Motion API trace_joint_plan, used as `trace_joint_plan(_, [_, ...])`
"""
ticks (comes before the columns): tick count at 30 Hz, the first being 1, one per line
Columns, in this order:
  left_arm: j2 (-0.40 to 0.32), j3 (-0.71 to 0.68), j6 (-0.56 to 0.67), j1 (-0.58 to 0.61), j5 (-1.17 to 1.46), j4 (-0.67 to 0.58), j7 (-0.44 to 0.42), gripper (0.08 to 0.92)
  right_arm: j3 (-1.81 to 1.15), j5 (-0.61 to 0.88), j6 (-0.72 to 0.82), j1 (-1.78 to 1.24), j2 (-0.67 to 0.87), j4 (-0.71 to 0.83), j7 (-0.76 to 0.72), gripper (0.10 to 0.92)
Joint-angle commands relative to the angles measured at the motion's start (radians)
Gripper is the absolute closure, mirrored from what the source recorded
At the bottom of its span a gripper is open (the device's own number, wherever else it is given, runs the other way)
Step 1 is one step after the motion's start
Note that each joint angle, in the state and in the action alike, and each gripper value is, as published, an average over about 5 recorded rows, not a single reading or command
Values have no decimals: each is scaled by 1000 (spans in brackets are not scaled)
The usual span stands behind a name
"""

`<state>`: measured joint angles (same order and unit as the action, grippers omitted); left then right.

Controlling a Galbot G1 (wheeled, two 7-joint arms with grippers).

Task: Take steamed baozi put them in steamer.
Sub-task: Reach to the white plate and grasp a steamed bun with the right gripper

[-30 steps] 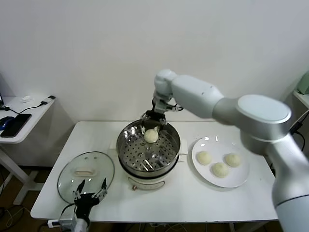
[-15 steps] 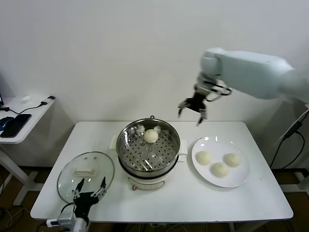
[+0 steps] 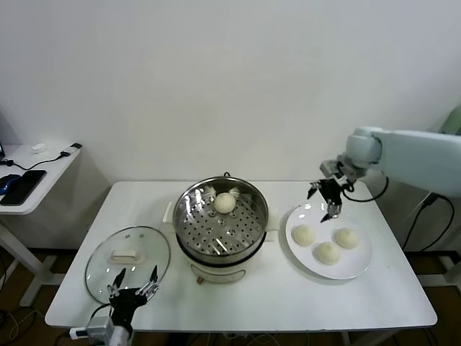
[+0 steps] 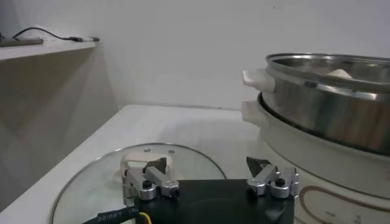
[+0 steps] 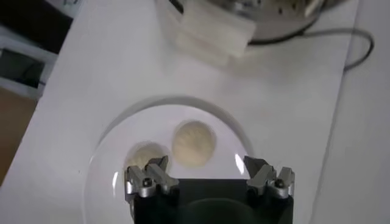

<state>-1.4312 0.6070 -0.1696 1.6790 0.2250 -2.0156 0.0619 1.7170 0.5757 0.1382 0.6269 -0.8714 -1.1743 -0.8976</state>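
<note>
- The right claw [image 3: 328, 199] hangs in the air above the far left rim of the white plate [image 3: 360, 267], its fingers spread wide and gripping nothing.
- From the right wrist view, the right claw's two fingertips [image 5: 148, 180] stand far apart, with two buns on the plate [image 5: 106, 164] below them: one bun [image 5: 194, 143] is in plain sight, the other [image 5: 144, 156] is partly hidden behind a finger.
- Three buns lie on the plate in the head view: one on the left [image 3: 303, 234], one at the front [image 3: 328, 252], one on the right [image 3: 347, 238]. They sit close together, and none of them touches the claw.
- The fourth bun [image 3: 225, 202] rests on the holed tray inside the steamer [image 3: 222, 245], toward its far side.
- The steamer stands at the middle of the white bench [image 3: 274, 303], with the plate just beside it on the right and the glass lid [image 3: 101, 270] on the left.
- The lid lies flat on the bench, its white handle [image 3: 124, 255] facing up.
- The left claw [image 3: 133, 286] waits low at the near edge of the bench, over the front rim of the lid; its fingers are released and empty.
- In the left wrist view, the left claw [image 4: 210, 181] is over the lid [image 4: 91, 182], and the steamer [image 4: 329, 115] rises close by.
- A small side table [image 3: 43, 173] stands off to the left, with a dark phone [image 3: 23, 186] on it.
</note>
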Motion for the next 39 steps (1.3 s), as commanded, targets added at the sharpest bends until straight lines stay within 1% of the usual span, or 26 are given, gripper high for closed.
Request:
trace_joint_plan(1, [-2, 2, 2, 9, -1, 0, -1, 177, -132, -2, 175, -191, -9, 71, 55, 203])
trace_joint_plan(8, [-5, 2, 4, 20, -4, -2, -1, 177, -217, -42, 166, -281, -91, 207, 49, 203])
trace_joint_plan(23, [-7, -2, 14, 26, -6, 5, -1, 177, -253, -133, 170, -343, -114, 231, 59, 203])
trace_joint_plan(26, [-7, -2, 15, 27, -6, 4, -1, 177, -275, -137, 170, -355, -116, 235, 63, 237])
trace_joint_plan(29, [-6, -2, 15, 29, -6, 2, 0, 177, -293, -136, 166, -359, -114, 230, 59, 293])
trace_joint_plan(31, [-6, -3, 15, 31, -6, -1, 0, 177, -303, -136, 163, -359, -110, 227, 51, 311])
trace_joint_plan(39, [-12, -5, 14, 42, -11, -17, -1, 177, -290, -137, 141, -268, -65, 171, -3, 337])
